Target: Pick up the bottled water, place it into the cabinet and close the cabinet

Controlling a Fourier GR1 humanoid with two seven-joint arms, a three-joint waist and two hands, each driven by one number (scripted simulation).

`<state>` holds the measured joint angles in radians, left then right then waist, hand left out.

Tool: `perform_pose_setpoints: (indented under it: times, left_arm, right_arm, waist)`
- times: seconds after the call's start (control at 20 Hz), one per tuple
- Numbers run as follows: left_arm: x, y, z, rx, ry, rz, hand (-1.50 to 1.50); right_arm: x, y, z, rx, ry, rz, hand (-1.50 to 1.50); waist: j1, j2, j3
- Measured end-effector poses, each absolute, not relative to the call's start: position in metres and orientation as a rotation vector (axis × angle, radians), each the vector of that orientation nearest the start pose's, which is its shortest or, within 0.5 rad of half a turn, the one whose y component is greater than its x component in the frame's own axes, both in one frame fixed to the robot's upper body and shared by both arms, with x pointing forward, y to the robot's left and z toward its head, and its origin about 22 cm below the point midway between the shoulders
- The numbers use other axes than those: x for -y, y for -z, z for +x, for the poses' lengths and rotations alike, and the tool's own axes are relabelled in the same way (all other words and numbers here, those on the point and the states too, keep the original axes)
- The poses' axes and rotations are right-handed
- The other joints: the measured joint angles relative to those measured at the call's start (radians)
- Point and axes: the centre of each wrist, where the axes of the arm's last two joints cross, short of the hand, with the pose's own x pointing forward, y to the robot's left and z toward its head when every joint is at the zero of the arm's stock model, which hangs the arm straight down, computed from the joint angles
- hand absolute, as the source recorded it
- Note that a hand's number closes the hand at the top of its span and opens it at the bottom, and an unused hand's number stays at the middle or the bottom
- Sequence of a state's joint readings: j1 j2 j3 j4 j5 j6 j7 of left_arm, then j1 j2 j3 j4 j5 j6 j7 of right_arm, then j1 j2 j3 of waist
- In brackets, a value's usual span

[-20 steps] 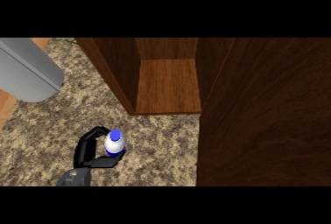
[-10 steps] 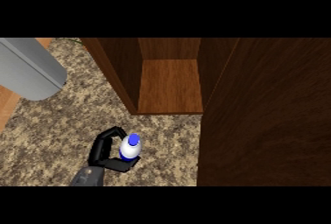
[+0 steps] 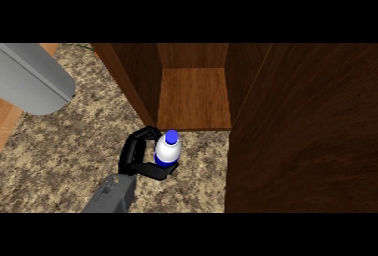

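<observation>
1. Left hand [image 3: 142, 157]: a black hand on a grey forearm that enters from the lower edge of the head view. Its fingers and thumb are curled round the bottled water, so the hand is closed upon it.
2. Bottled water [image 3: 167, 148]: a white bottle with a blue cap and a blue band near its base, seen from above. It stands upright within the curl of the left hand, over the speckled counter, just in front of the near edge of the cabinet's shelf and not inside the cabinet.
3. Cabinet [image 3: 133, 75]: a dark wooden box at the far middle of the view, open toward the viewer. Its left wall rises to the left of the shelf; a second dark wall bounds the shelf on the right.
4. Shelf [image 3: 193, 97]: the lighter brown board inside the cabinet. Nothing lies on the visible part of it.
5. Cabinet door [image 3: 303, 130]: a broad dark wooden panel that fills the right side of the view, to the right of the bottle and apart from it.
6. Counter [image 3: 59, 150]: a mottled brown and beige stone top that covers the left and near middle.
7. Grey rounded object [image 3: 29, 77]: lies at the far left, well apart from the hand; what it is cannot be told.
</observation>
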<state>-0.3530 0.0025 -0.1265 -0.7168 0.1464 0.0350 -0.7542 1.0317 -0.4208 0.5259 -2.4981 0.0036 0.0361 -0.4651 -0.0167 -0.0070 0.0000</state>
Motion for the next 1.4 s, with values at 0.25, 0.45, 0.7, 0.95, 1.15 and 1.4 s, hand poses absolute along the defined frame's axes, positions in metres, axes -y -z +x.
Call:
perform_pose_setpoints:
  times: [0.25,0.45,0.7,0.95,1.15,1.4]
  left_arm:
    - [-0.139,0.075,0.303,1.765,0.095,-0.161,1.50]
    - [-0.111,0.048,0.316,1.752,0.080,-0.148,1.50]
    - [-0.091,0.022,0.338,1.728,0.080,-0.084,1.50]
    - [-0.081,0.000,0.364,1.696,0.056,-0.037,1.50]
    - [-0.079,-0.013,0.382,1.664,0.013,0.003,1.50]
    - [-0.082,-0.019,0.400,1.647,-0.001,0.169,1.50]
  right_arm:
    - [0.219,-0.109,0.023,1.880,-0.189,0.264,-1.50]
    - [0.221,-0.109,0.023,1.889,-0.194,0.257,-1.50]
    - [0.223,-0.108,0.019,1.891,-0.184,0.247,-1.50]
    - [0.229,-0.108,0.018,1.898,-0.218,0.246,-1.50]
    - [0.237,-0.108,0.018,1.902,-0.252,0.237,-1.50]
    - [0.240,-0.108,0.018,1.913,-0.260,0.247,-1.50]
  waist:
    - [-0.002,0.002,0.000]
    - [-0.011,0.004,0.000]
    - [-0.020,0.007,-0.001]
    - [-0.032,0.011,-0.001]
    - [-0.039,0.016,0.000]
    - [-0.046,0.021,0.000]
